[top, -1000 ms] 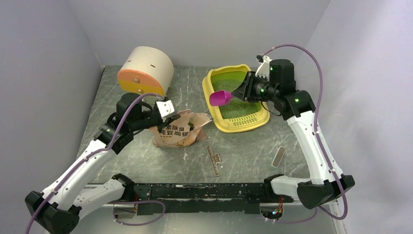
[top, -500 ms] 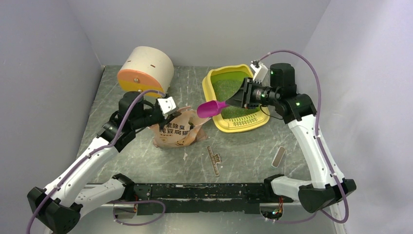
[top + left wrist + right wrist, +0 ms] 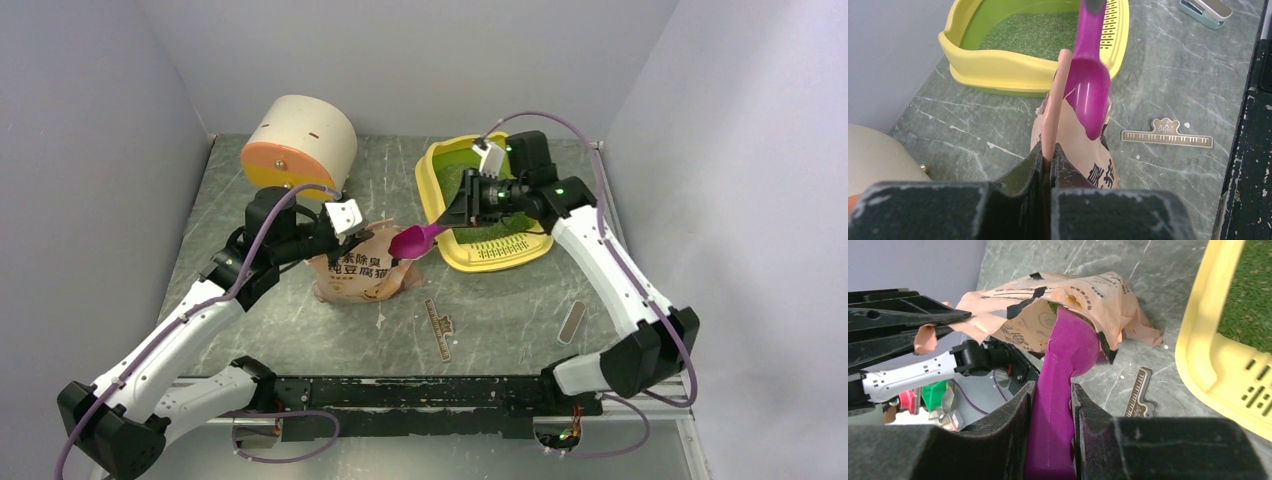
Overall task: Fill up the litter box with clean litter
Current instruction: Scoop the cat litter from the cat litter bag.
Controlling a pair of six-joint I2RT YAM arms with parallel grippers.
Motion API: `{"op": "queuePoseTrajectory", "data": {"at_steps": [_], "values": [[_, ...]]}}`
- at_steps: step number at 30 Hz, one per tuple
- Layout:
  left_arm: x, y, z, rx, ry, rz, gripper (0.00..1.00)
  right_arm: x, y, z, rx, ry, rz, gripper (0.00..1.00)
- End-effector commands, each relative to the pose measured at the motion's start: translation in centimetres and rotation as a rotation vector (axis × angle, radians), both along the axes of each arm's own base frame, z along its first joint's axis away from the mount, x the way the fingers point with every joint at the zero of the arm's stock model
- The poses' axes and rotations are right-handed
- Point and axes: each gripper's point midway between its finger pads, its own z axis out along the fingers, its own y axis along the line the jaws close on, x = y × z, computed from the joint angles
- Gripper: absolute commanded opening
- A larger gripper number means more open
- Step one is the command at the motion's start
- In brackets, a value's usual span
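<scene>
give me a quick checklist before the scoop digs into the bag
1. Left fingers pinching the bag edge: ok, shut on it.
2. Bag mouth open to the scoop: ok, the bowl's tip sits at the opening.
3. Right fingers gripping the scoop handle: ok, clamped on either side.
4. Litter left inside the bag: cannot tell, interior hidden.
5. Litter box upright beside the bag: ok, a layer of clean litter lies in it.
</scene>
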Motion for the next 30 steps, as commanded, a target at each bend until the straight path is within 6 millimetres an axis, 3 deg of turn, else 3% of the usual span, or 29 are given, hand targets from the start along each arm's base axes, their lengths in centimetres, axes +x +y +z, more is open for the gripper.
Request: {"op": "queuePoseTrajectory", "data": {"at_steps": [1,9,14,20,30], "values": [[-0.3,-0.2,0.0,0.006,0.014,-0.026,0.05,0.7,2.8,-0.9,-0.023,-0.023,0.046,0.00],[-0.1,0.0,-0.3,-0.009,0.027,0.001,0.05,2.0,6.3,-5.8,-0.195,-0.010,-0.016,0.00],[0.2,0.2,-0.7,-0.005,0.038,0.028,0.05,2.2,8.2,-7.8,-0.175,0.027,-0.020,0.00],[0.9,0.0,-1.7,0.004,0.057,0.044,0.05,2.9,8.3,-10.2,-0.255,0.046,-0.077,0.00],[1.0,-0.1,-2.9,0.003,0.082,0.054,0.05,1.0,10.8,-13.9,-0.195,0.170,0.049,0.00]]}}
